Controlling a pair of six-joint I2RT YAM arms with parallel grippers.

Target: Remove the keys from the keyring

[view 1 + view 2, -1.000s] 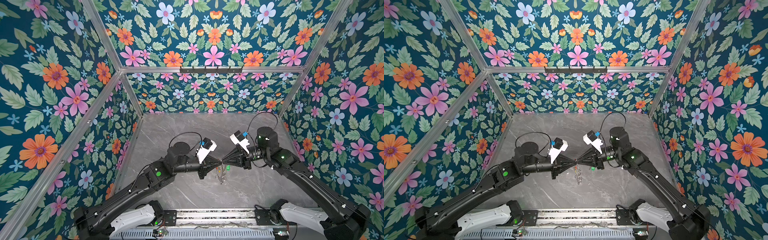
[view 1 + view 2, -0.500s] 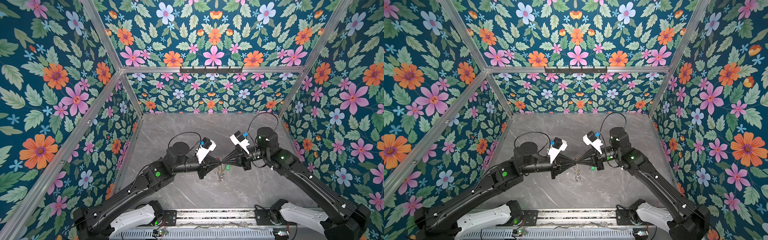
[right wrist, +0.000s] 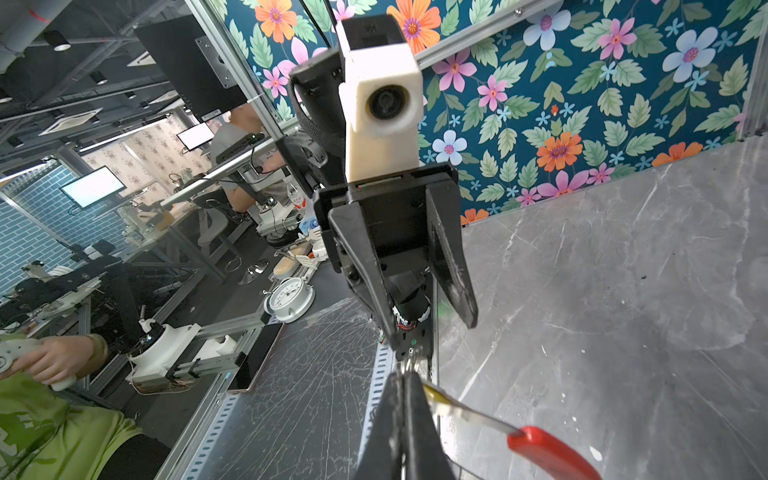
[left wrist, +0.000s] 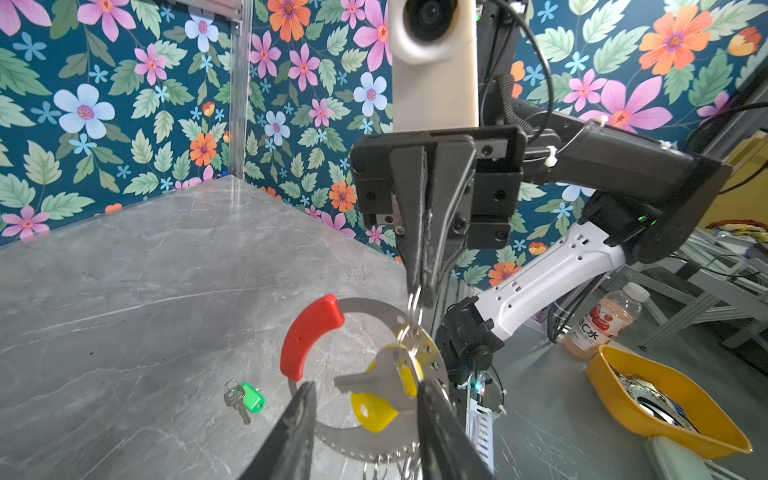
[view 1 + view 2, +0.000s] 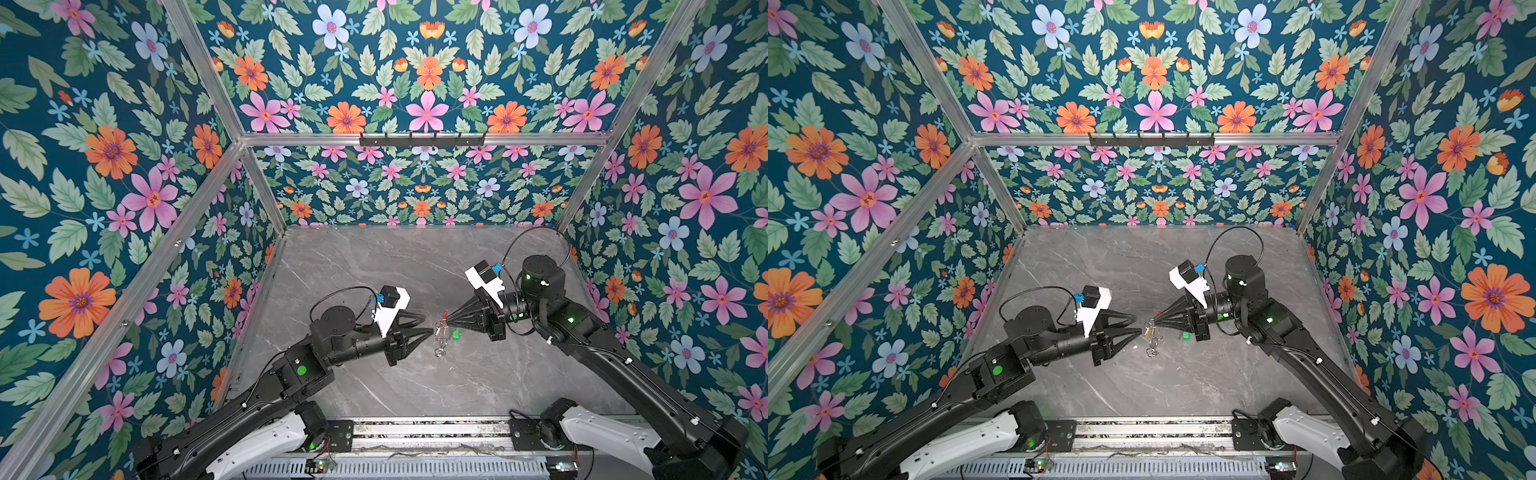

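The keyring [image 4: 374, 309], a grey hoop with a red arc [image 4: 309, 336], hangs above the table in both top views [image 5: 439, 332] [image 5: 1150, 332]. My right gripper [image 5: 446, 322] [image 4: 419, 286] [image 3: 401, 376] is shut on a small silver split ring at the hoop's rim. A key with a yellow tag [image 4: 374, 409] hangs from that ring. My left gripper [image 5: 428, 325] [image 5: 1138, 325] [image 4: 365, 395] is open, its fingers either side of the yellow key and apart from it. A key with a green tag [image 4: 245, 397] [image 5: 456, 333] lies loose on the grey table.
Flowered walls close in the table on three sides, with a black hook rail [image 5: 422, 139] on the back one. Beyond the table's edge stand an orange bowl [image 4: 665, 415], a drink bottle [image 4: 602, 320] and a clock [image 3: 291, 295].
My left gripper was shut at the keyring and has opened and drawn back slightly. The right gripper has closed, and the keyring now hangs from it alone.
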